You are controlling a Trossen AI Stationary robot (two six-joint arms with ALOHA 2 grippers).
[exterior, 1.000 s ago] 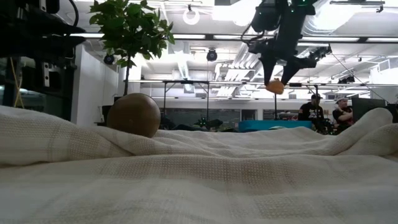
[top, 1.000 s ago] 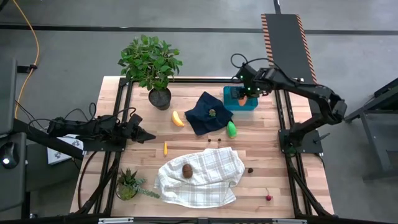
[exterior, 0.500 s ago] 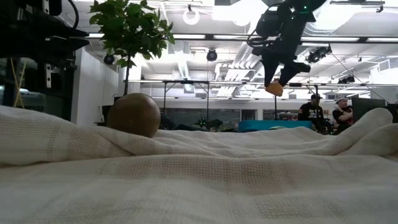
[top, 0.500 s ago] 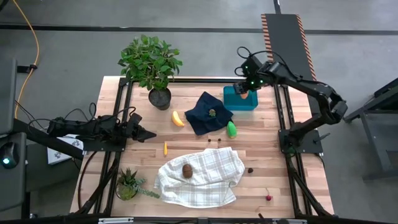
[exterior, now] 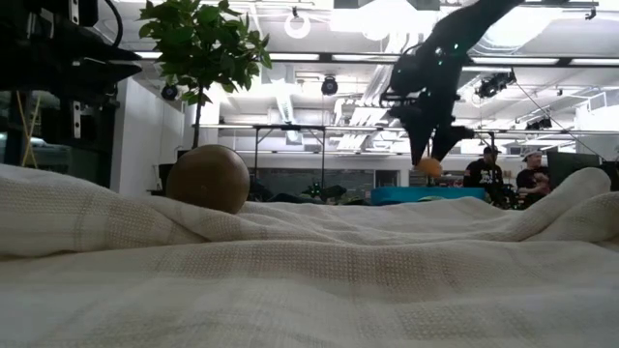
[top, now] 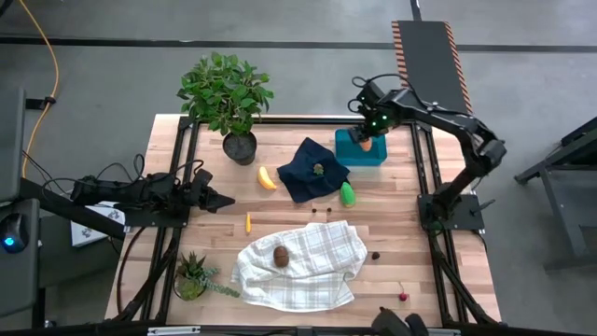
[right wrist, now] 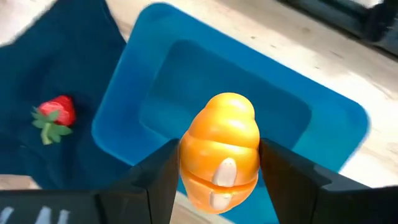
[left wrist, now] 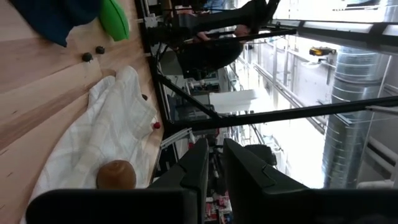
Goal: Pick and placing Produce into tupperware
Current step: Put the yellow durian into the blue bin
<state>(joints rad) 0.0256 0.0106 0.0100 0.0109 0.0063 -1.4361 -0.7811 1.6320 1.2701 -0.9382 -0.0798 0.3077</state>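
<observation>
My right gripper [top: 366, 142] hangs over the teal tupperware [top: 358, 151] at the table's far right, shut on an orange piece [right wrist: 220, 151]. The box [right wrist: 186, 87] looks empty below it. A banana [top: 267, 177] lies left of the navy cloth; a green piece [top: 348, 193] lies by the cloth's right corner. The brown kiwi-like piece [top: 280, 255] rests on the white checked cloth, and shows in the low view [exterior: 206, 178]. Cherries [top: 403, 296] lie near the table's near right corner. My left gripper [top: 222, 202] waits at the table's left, shut. My right gripper pinches the orange piece by its two sides [right wrist: 186, 155], one finger [right wrist: 155, 180] on each flank. The fingers point down from above. The piece is lifted clear, hanging just over the tupperware's open top [exterior: 429, 166].
A large potted plant [top: 227, 93] stands at the far left, a small one [top: 193, 277] at the near left. A strawberry-like piece [right wrist: 55, 114] lies on the navy cloth [top: 312, 170]. A small orange sliver [top: 248, 222] and dark berries [top: 322, 211] lie mid-table. People stand in the room behind.
My right gripper, still shut on the orange piece, has moved toward the table's far edge and come down toward the tupperware. The piece now hangs much closer to the box's rim than before.
</observation>
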